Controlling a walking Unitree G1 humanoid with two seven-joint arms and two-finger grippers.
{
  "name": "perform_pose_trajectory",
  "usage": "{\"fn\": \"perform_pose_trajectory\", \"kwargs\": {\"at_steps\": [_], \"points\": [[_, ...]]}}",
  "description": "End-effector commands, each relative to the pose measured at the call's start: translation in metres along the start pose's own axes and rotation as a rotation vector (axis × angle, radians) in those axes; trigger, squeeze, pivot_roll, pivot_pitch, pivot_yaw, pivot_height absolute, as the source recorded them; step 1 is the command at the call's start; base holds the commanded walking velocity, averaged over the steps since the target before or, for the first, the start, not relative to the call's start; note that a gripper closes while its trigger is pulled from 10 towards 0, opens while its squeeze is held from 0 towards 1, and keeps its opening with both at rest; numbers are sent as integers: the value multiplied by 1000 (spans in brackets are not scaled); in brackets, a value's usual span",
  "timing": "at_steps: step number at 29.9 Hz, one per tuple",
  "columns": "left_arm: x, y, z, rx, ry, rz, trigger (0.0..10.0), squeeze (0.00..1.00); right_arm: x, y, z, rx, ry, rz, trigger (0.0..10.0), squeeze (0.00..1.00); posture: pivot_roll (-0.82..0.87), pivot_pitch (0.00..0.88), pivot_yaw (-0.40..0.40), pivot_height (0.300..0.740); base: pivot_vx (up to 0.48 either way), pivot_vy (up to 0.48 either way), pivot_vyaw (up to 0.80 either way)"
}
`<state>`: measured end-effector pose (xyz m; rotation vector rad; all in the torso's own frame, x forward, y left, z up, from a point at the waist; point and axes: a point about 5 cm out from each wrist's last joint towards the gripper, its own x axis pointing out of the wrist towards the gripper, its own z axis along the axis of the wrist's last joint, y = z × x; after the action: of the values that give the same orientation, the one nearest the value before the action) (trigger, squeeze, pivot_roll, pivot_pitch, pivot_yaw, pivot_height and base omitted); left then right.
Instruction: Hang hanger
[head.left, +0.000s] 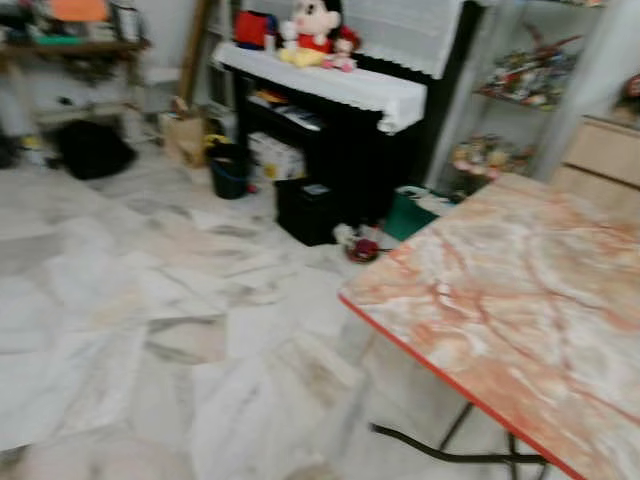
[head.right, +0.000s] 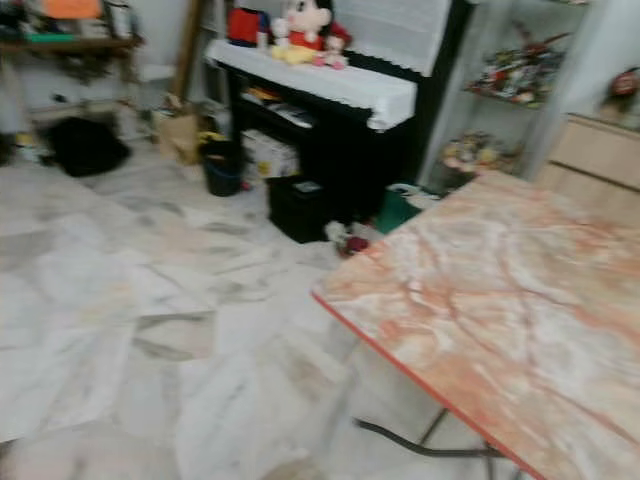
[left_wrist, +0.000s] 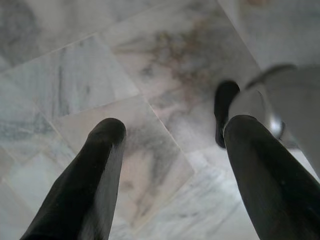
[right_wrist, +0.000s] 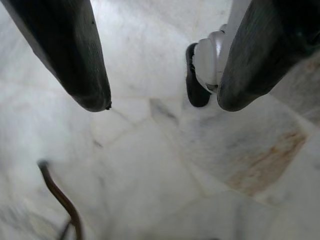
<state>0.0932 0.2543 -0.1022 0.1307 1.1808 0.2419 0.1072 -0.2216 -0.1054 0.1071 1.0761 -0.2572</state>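
My left gripper (left_wrist: 172, 130) is open, its two black fingers (left_wrist: 100, 165) spread wide over the marble floor tiles (left_wrist: 125, 65) with nothing between them. My right gripper (right_wrist: 160, 105) is also open above pale floor tiles (right_wrist: 150, 165), holding nothing. Past each gripper, part of my own foot (right_wrist: 205, 65) stands on the floor. I can make out no hanger in these blurred views.
A folding table with an orange-veined marble top (head.left: 520, 300) stands close at the right on dark metal legs (head.left: 440, 450). A black piano with a white lace cover and soft toys (head.left: 315, 35) stands ahead, boxes and a bucket (head.left: 230, 170) beside it. Shelves (head.left: 500, 90) stand behind the table.
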Motion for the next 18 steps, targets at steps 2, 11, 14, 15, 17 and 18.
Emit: {"fn": "perform_pose_trajectory", "kwargs": {"at_steps": [2,11,14,15,17,18], "points": [[3,-16,86,-161,-255,-129,10000,0,6,102,91,63,-139,299,10000,0,225,44,-59,740,0,0,-788],[3,-21,85,-147,-255,-136,10000,0,6,102,90,68,-138,296,10000,0,227,39,-58,740,0,0,-788],[2,-22,85,-144,-256,-136,10000,0,6,101,90,68,-138,296,10000,0,228,36,-58,740,0,0,-788],[2,-22,86,-143,-257,-136,10000,0,6,102,90,68,-137,296,10000,0,229,33,-58,740,0,0,-781],[2,-23,86,-139,-258,-136,10000,0,6,101,90,68,-137,296,10000,0,229,31,-58,740,0,0,-784],[2,-23,87,-137,-259,-136,10000,0,6,102,90,68,-137,296,10000,0,230,29,-57,740,0,0,-788]]}}
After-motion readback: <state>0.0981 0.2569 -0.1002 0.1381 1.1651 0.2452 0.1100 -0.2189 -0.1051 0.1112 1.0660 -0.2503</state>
